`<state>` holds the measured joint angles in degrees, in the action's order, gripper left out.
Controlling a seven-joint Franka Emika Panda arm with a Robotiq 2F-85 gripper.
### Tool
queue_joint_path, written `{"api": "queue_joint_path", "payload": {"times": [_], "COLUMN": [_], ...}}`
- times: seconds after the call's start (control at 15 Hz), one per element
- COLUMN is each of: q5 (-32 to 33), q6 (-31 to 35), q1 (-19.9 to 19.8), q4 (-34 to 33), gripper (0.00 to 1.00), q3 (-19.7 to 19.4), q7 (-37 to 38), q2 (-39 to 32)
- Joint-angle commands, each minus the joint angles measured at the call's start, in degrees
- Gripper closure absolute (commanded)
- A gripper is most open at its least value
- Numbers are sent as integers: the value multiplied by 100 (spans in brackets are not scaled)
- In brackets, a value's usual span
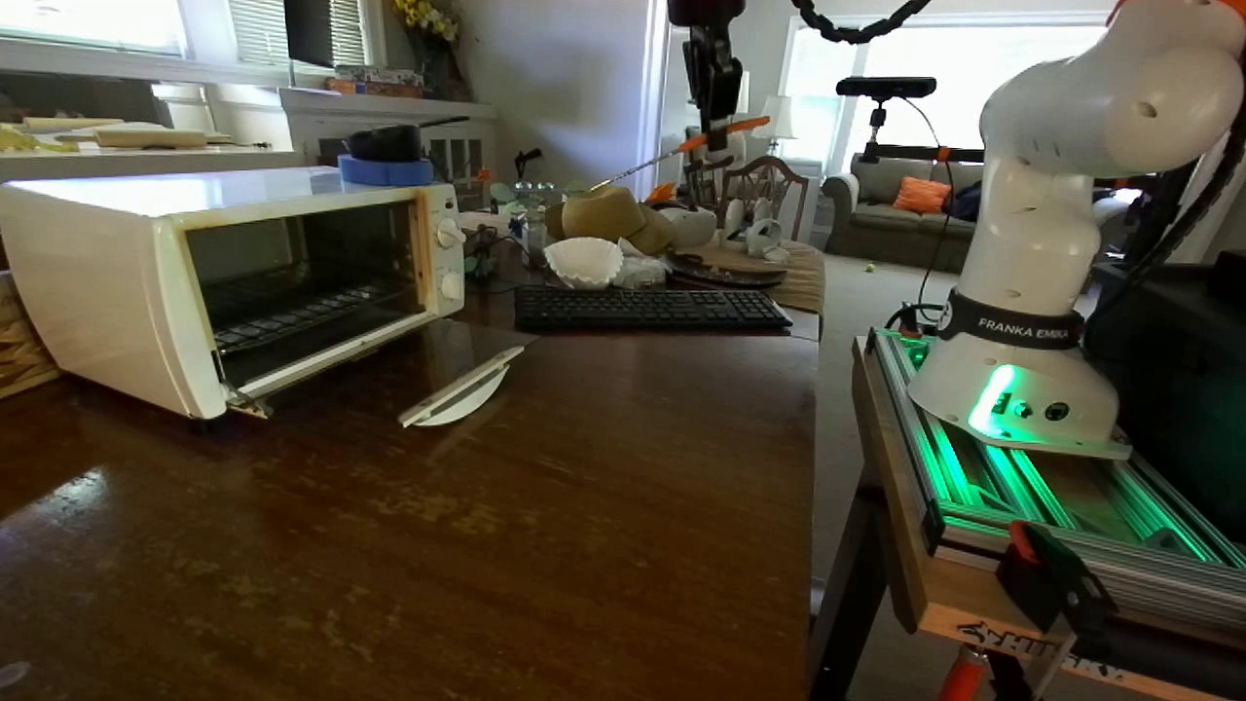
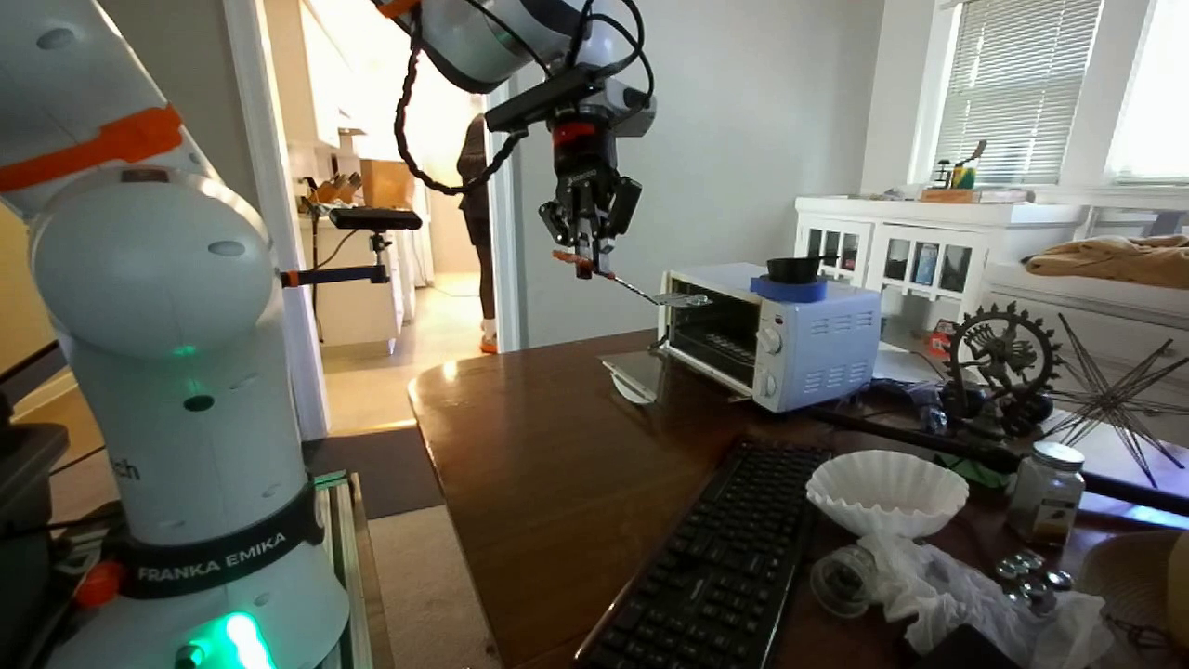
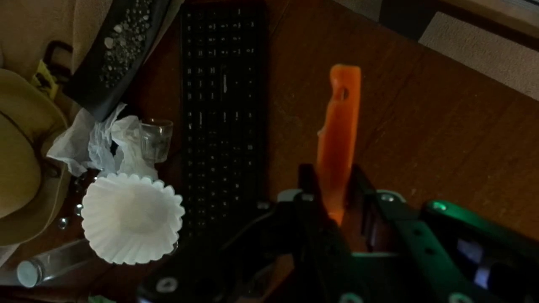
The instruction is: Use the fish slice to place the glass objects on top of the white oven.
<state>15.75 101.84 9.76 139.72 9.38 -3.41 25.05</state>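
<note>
My gripper [image 1: 717,138] is shut on the orange handle of the fish slice [image 1: 693,143], high above the table. The gripper [image 2: 588,264] and slice [image 2: 635,289] also show in an exterior view, the flat end reaching toward the oven's front. Small shiny pieces seem to lie on the flat end, too small to be sure. In the wrist view, the fingers [image 3: 332,181] pinch the handle [image 3: 339,134]; the flat end is hidden. The white oven [image 1: 97,263], also in an exterior view [image 2: 827,358], stands with its door [image 2: 641,372] lowered open. Shiny glass-like beads [image 2: 1033,578] lie on the table.
A blue ring [image 2: 790,290] with a small black pan [image 2: 792,270] sits on the oven's top. A black keyboard [image 3: 223,105], white fluted paper cup [image 3: 132,219], clear cup [image 3: 156,141], jar [image 2: 1047,492], tissue and hat [image 3: 25,160] lie on the table.
</note>
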Motion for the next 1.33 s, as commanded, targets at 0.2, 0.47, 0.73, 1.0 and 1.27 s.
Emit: {"api": "queue_joint_path", "payload": {"times": [0.2,0.47,0.73,1.0,1.27], "q5": [-142,-77,-8,21,-13], "q6": [-357,-376,-428,-592,-443], "q1": [158,95,61,92,108], "q4": [-1215,-2029,-2909,-3759,-3725], "gripper": [94,94,94,94,78], "q3": [282,304,270,224,186], "q7": [40,48,88,49,9], "q2": [-824,-1518,-2254,-2913,-2907]}}
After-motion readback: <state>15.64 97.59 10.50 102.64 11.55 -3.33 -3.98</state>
